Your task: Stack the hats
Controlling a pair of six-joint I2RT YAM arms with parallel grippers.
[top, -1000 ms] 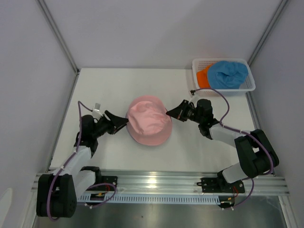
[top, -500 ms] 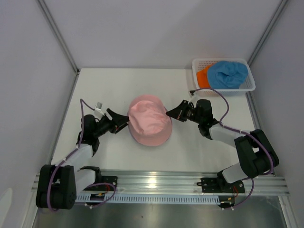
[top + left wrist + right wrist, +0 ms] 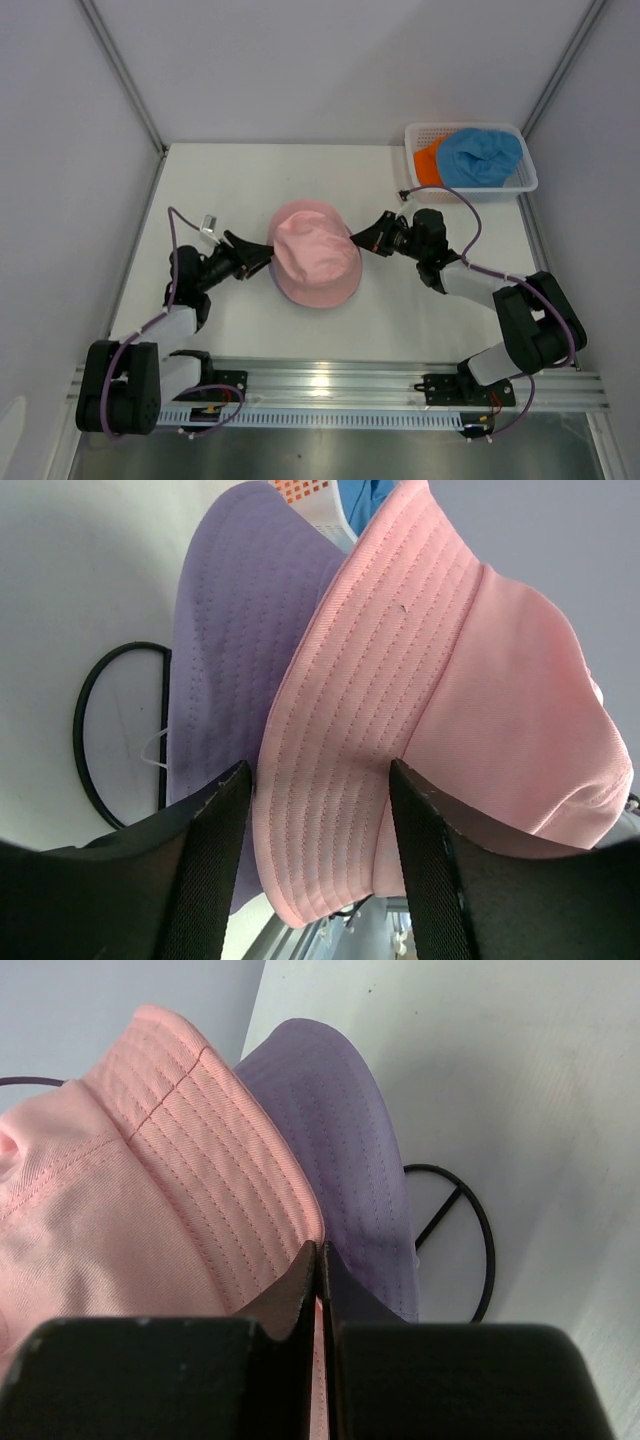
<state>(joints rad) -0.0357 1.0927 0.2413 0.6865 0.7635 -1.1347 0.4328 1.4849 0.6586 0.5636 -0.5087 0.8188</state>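
Note:
The pink hat (image 3: 312, 252) sits over the lavender hat (image 3: 235, 650) on the black wire stand (image 3: 110, 730) in the middle of the table. My right gripper (image 3: 352, 238) is shut on the pink hat's brim (image 3: 215, 1175) at its right side, with the lavender brim (image 3: 345, 1150) just beneath. My left gripper (image 3: 262, 255) is open at the hat's left side, with the pink brim (image 3: 340, 740) between its jaws, untouched. The blue hat (image 3: 480, 155) and orange hat (image 3: 428, 163) lie in the white basket (image 3: 528, 180).
The white mesh basket stands at the back right corner. Grey walls close in the table on three sides. A metal rail (image 3: 330, 385) runs along the near edge.
My left gripper has moved right, closer to the hat, so the pink brim now lies between its open jaws. The right gripper has stayed shut on the brim.

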